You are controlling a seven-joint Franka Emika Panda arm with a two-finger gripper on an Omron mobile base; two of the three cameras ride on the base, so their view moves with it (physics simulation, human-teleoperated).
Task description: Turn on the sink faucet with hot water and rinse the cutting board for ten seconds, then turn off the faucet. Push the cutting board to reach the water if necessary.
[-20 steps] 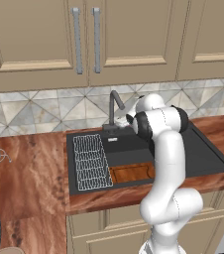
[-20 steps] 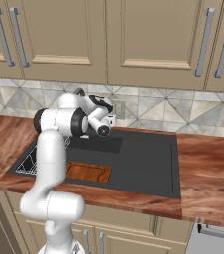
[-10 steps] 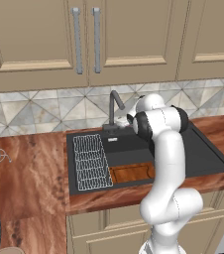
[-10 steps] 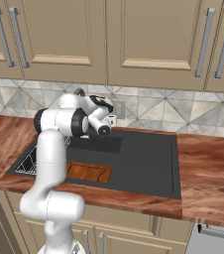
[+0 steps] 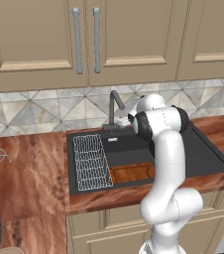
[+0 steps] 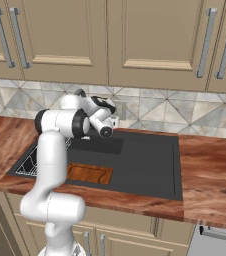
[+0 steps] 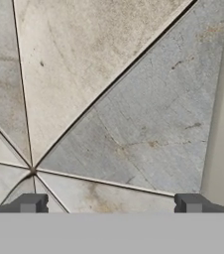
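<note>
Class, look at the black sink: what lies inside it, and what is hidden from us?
Inside the sink lie the cutting board near the front wall and a white wire rack at the left. The robot's arm covers the board's right end and part of the basin floor.

The arm covers the right end of the cutting board (image 5: 131, 172) in the left base view, and most of the faucet (image 6: 80, 93) in the right base view — just its top shows. The rack (image 6: 31, 161) there is largely hidden behind the arm too.
</note>
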